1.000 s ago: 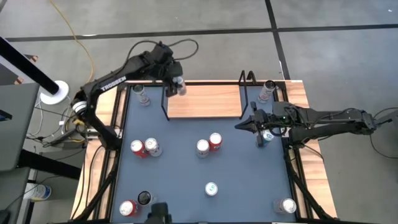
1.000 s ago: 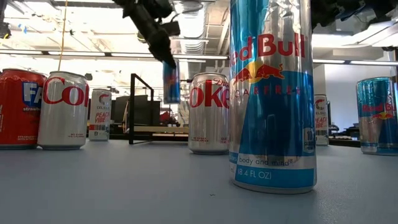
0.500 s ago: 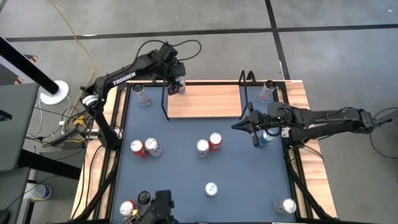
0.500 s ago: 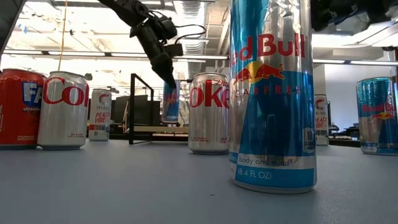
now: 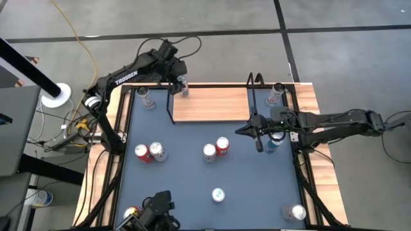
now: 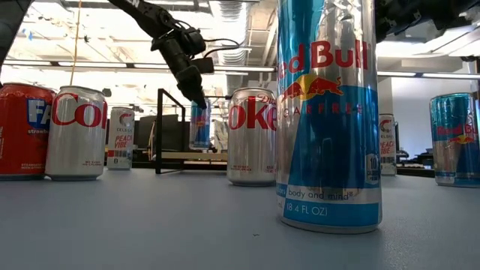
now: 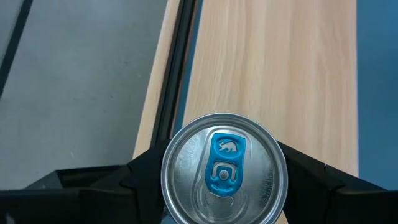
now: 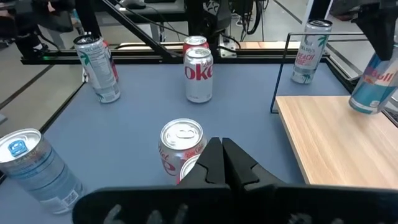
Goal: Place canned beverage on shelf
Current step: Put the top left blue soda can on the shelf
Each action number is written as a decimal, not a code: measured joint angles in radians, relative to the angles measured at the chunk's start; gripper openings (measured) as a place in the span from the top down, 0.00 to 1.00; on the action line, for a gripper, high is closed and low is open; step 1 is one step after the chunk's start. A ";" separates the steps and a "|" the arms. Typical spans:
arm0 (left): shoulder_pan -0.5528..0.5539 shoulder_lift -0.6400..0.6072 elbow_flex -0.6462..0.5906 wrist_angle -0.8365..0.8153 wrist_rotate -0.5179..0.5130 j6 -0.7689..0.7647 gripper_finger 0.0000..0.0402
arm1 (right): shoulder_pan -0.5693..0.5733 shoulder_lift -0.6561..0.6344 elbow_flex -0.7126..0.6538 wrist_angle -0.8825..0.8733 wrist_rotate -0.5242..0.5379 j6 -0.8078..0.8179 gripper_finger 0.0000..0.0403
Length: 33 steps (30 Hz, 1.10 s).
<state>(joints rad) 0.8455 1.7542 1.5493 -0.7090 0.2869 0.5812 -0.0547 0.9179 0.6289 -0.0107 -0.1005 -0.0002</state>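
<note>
Left gripper grips blue can (tab unopened) over shelf.

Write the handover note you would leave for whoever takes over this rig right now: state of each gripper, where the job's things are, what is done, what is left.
Left gripper: part open around the blue can, gripping it by its sides at the shelf's far left corner.
Right gripper: shut, holding nothing, hovering above the table off the shelf's near right corner.
Blue can: upright and low over the wood board; whether it touches the board cannot be told.
Done: can picked up and brought to the shelf.
Left: seat the can if needed, open the left gripper, pull the arm back. Other cans stand on the table.
</note>
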 joint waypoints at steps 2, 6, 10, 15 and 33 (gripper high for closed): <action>0.000 0.000 -0.002 0.003 0.010 -0.001 0.44 | 0.000 -0.001 0.000 0.002 0.000 0.000 1.00; 0.001 0.000 -0.002 0.002 -0.006 -0.003 0.44 | 0.000 -0.001 0.000 0.006 -0.001 0.000 1.00; 0.001 0.000 -0.003 0.004 -0.005 -0.025 0.43 | 0.000 -0.001 0.000 0.006 -0.002 0.000 1.00; -0.001 0.028 -0.003 0.000 -0.036 -0.043 0.37 | 0.002 -0.001 0.000 0.005 -0.002 0.002 1.00; -0.009 0.037 0.046 -0.026 -0.055 -0.044 0.32 | 0.002 -0.001 0.000 0.004 -0.004 0.010 1.00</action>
<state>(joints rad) 0.8364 1.7912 1.5949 -0.7349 0.2321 0.5373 -0.0532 0.9169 0.6289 -0.0071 -0.1044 0.0101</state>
